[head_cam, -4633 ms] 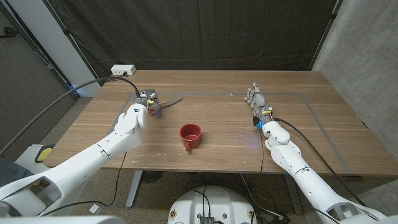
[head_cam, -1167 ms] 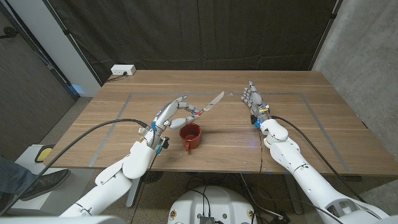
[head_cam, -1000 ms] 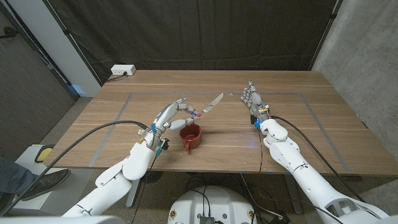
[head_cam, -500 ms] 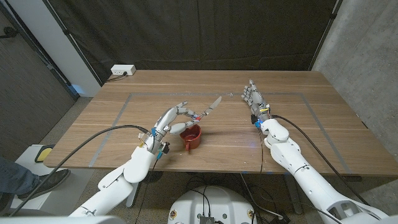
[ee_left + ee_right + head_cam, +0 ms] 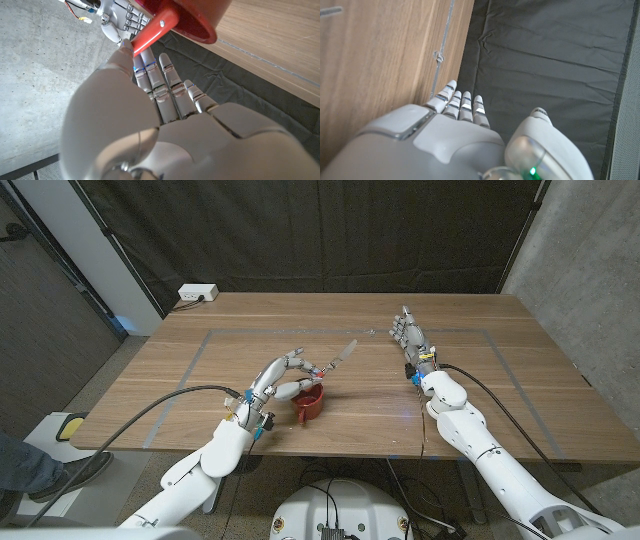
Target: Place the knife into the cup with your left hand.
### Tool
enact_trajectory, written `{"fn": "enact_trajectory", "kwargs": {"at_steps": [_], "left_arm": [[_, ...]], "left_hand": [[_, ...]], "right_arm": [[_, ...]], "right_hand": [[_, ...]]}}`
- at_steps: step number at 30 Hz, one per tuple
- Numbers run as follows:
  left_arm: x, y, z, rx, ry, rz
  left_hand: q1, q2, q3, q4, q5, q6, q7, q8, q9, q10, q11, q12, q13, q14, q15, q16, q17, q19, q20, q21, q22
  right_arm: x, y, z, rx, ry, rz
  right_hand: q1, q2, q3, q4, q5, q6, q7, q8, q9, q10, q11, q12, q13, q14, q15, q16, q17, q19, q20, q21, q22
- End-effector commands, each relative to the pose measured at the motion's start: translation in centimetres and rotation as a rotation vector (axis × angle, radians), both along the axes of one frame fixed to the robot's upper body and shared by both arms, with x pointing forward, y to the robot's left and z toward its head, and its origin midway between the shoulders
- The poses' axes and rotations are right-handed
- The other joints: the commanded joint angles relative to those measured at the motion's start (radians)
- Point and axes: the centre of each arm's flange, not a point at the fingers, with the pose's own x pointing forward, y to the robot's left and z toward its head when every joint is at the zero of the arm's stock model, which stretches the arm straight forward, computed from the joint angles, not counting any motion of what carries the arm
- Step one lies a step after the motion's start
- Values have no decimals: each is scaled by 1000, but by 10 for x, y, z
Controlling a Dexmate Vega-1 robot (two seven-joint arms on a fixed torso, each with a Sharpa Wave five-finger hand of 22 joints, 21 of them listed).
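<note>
We see the red cup [image 5: 308,403] standing on the wooden surface [image 5: 480,395], near its front edge and a little left of centre. Taped lines [image 5: 505,370] mark a large rectangle on the surface; the cup sits inside it. Bare wood lies open behind the cup and across the whole stretch to the right hand.

The left hand [image 5: 280,377] is raised just left of the cup and over its rim, pinching the knife [image 5: 334,360] by its handle end between the fingertips. The knife is in the air, above and behind the cup. Its long axis runs diagonally: the handle end is at the fingers, and the blade tip points up and away toward the far right, tilted well off vertical. The tip is not inside the cup. In the left wrist view, we see the red handle [image 5: 152,36] beyond the fingers, next to the cup's rim [image 5: 192,22].

The right hand [image 5: 410,340] is held above the surface right of centre, well apart from the cup, fingers extended, close together, holding nothing.

A white power strip [image 5: 198,293] lies at the far left corner.
</note>
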Motion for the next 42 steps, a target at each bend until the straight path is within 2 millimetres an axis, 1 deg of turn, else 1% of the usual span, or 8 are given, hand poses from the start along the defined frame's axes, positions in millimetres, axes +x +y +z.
{"fn": "enact_trajectory", "kwargs": {"at_steps": [1, 11, 19, 20, 22, 27, 36, 42], "left_arm": [[-7, 4, -6, 9, -6, 32], [-15, 15, -10, -13, -13, 83], [-13, 17, -11, -1, -5, 102], [-12, 17, -11, 2, -1, 100], [-10, 16, -11, 15, 4, 99], [-5, 16, -13, 30, 28, 107], [-4, 19, -16, 35, 55, 113], [-7, 22, -18, 34, 58, 126]], "left_hand": [[-8, 4, 61, 54, -3, 47, 28, 15, 16, 62, -45, 3, 7, 8, -108, 5, 3, 1, -60, 1, 2], [-14, -1, 68, 56, -8, 48, 29, 26, 21, 65, -47, 3, 13, 5, -109, 3, 2, -3, -63, 1, 2], [-18, -2, 76, 59, -11, 42, 23, 31, 25, 60, -47, 3, 21, 6, -109, 2, 3, -8, -66, 1, 2], [-19, -2, 76, 59, -11, 39, 24, 31, 25, 59, -49, 3, 22, 5, -109, 2, 3, -9, -65, 0, 2], [-22, -3, 79, 61, -13, 30, 14, 28, 21, 49, -50, 1, 26, -1, -109, -1, 3, -14, -64, 0, 2], [-27, -5, 86, 63, -14, 13, 15, 22, 14, 31, -56, -3, 35, -12, -107, -4, 3, -20, -58, -1, 2], [-32, -8, 96, 64, -16, -8, 5, 13, 4, 6, -59, -13, 43, -18, -100, -3, 0, -24, -57, 1, 2], [-34, -10, 101, 63, -17, -23, -1, 7, 0, -11, -60, -20, 49, -24, -96, -2, -1, -25, -40, 2, 3]], "right_arm": [[-4, -3, 2, -1, -3, -14], [-7, -1, 5, -13, -8, -8], [-6, 1, 4, -12, -10, -5], [-6, 1, 4, -8, -9, -6], [-6, 1, 4, -10, -8, -5], [-6, 2, 3, -11, -8, -5], [-5, 6, 0, 6, -6, 2], [-5, 8, 0, 6, -8, 6]], "right_hand": [[-3, 4, -1, -5, -2, 10, -4, -1, 3, 2, 1, 4, 2, 0, 3, 3, 3, -1, -3, -3, 3], [-3, 5, 0, -6, -2, 14, -5, 0, 3, 7, 0, 6, 2, 4, 3, 4, 2, 0, -1, -2, 3], [-3, 6, 0, -8, -2, 14, -5, -1, 3, 8, 2, 6, 2, 4, 4, 4, 2, 0, -1, -2, 2], [-2, 6, 0, -8, -2, 14, -5, -1, 3, 8, 1, 6, 2, 4, 3, 4, 2, 0, -2, -2, 2], [-2, 6, 0, -8, -2, 14, -5, -1, 3, 8, 2, 6, 2, 4, 2, 4, 2, 1, -1, -2, 2], [-2, 6, 0, -9, -2, 15, -5, -1, 3, 8, 3, 5, 2, 4, 2, 4, 2, 1, -1, -2, 2], [-2, 7, 0, -10, -2, 15, -6, -1, 3, 9, 2, 5, 2, 4, 3, 3, 2, 0, -2, -3, 2], [-2, 8, 0, -11, -2, 15, -5, -1, 3, 9, 1, 5, 2, 4, 3, 3, 2, 0, -2, -2, 2]]}}
